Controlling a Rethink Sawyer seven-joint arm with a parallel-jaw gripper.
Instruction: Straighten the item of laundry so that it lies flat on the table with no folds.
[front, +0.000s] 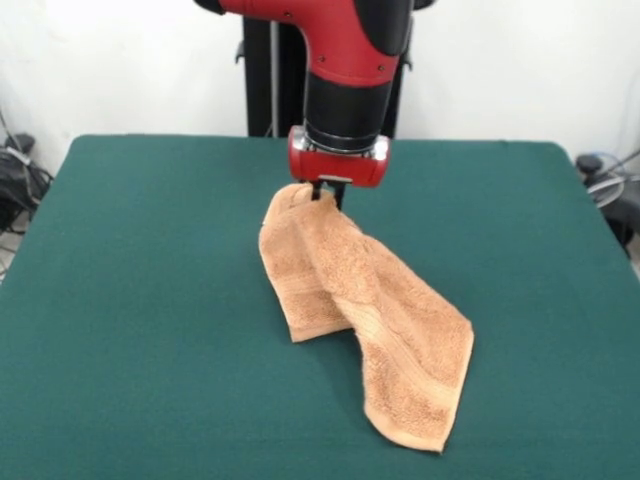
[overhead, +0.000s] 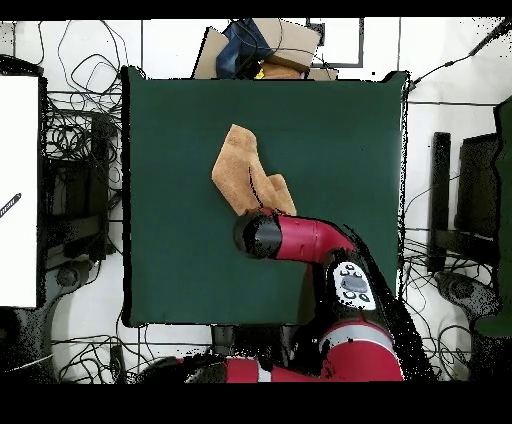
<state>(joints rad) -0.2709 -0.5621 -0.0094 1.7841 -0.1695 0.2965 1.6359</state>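
Observation:
The orange-tan terry towel (front: 370, 310) hangs from my gripper (front: 322, 194) by one corner. It drapes down in folds to the dark green table (front: 130, 300), where its lower part rests, with a woven band near the front edge. My gripper is shut on the towel's top corner, just below the red wrist. In the overhead view the towel (overhead: 243, 170) lies folded at the table's (overhead: 170, 230) middle, and the arm's end (overhead: 258, 236) covers the gripper and the held corner.
The robot's pedestal (front: 270, 70) stands beyond the table's far edge. Cables and dark equipment (front: 20, 175) sit off the table's sides. Boxes (overhead: 265, 45) lie past the table's top edge in the overhead view.

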